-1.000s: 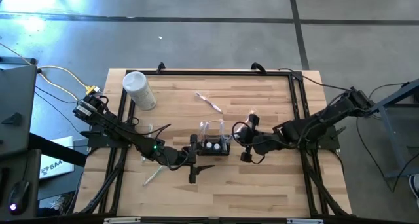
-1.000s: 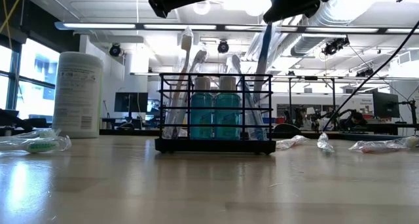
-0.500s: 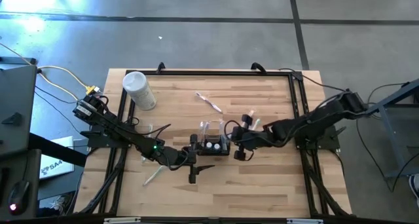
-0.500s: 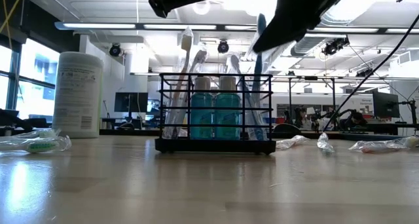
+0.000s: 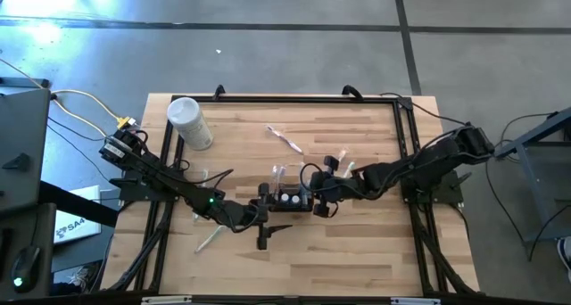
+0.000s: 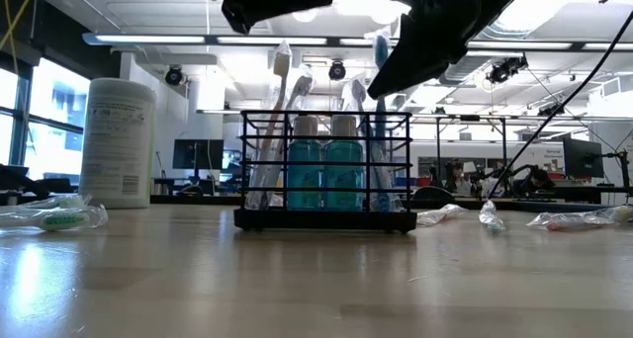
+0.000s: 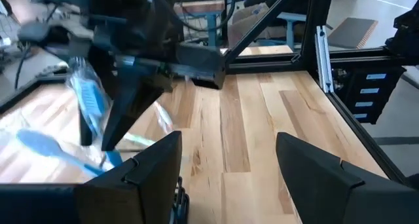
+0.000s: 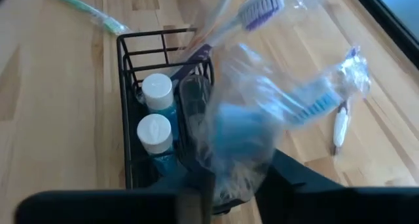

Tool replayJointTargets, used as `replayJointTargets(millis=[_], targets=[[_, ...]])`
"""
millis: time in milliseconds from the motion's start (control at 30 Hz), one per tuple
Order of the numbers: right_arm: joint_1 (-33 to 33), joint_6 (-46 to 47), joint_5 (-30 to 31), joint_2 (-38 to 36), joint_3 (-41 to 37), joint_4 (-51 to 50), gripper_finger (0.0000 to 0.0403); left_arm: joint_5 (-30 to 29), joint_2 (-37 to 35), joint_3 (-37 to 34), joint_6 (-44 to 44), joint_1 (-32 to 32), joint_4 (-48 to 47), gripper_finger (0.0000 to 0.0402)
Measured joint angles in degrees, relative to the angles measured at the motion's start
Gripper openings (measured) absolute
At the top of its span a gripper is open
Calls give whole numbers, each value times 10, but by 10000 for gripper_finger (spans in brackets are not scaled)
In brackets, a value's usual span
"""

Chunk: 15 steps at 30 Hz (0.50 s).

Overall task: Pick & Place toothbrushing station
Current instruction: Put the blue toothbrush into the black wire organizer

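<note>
1. the toothbrushing station (image 5: 287,199), a black wire box, stands near the middle of the wooden tabletop (image 5: 357,251).
2. it holds 2 teal bottles (image 6: 324,175) and wrapped toothbrushes (image 6: 272,121).
3. the right claw (image 5: 314,198) hovers over the station's right end with a wrapped blue toothbrush (image 8: 245,129) at its fingers; whether it grips the brush, i cannot tell.
4. the left claw (image 5: 261,218) sits just near of the station, fingers spread wide, holding nothing.
5. a white canister (image 5: 189,122) stands far left.
</note>
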Motion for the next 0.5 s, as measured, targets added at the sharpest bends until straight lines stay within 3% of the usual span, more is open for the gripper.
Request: replayJointTargets(millis=[300,500], targets=[[0,-42,3,0,0,14,177,0,0,0,-7,0,-3,246],[1,-67,33,-14,0,28,203,0,0,0,-24,0,-4,246]])
